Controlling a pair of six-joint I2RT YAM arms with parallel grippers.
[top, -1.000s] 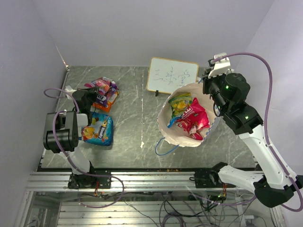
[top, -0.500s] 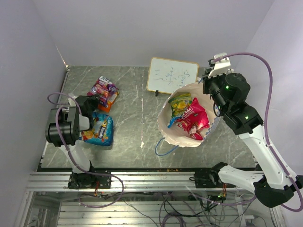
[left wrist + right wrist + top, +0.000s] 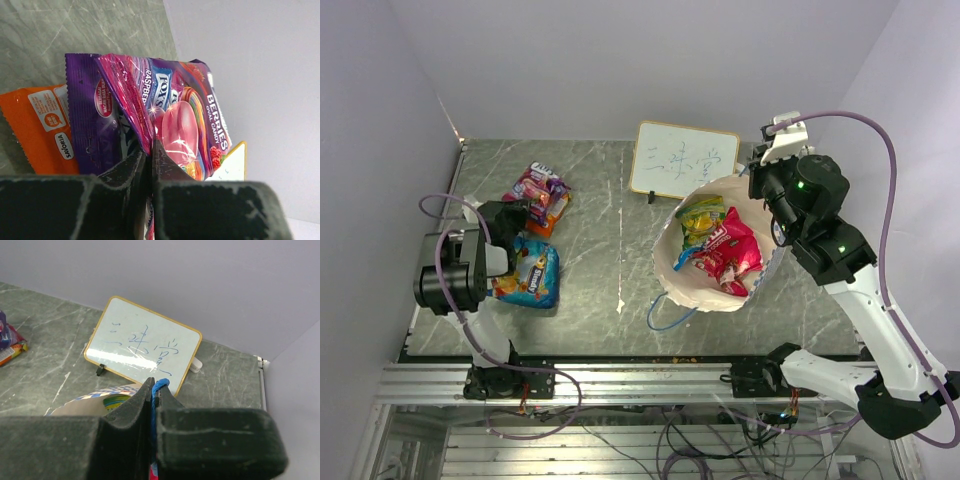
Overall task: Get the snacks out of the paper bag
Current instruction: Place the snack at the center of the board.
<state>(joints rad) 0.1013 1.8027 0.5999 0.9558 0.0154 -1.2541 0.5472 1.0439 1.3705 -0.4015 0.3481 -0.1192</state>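
While fast in the left tool, glossy crinkled pink-purple packet; right tool tight on blue cord handle.

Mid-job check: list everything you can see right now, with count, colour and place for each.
paper bag: one, cream-tan, right of centre, mouth open
snacks in the bag: at least two, a yellow-green packet and a pink-red packet
snacks on the table: a pink candy packet on top of purple-orange packaging (one packet or two, cannot tell), far left; a blue packet nearer the arm bases
signboard: one, white with a light frame, standing behind the bag
table: one, grey-green, marbled
left gripper: shut on the pink candy packet's edge
right gripper: shut on the bag's blue cord handle
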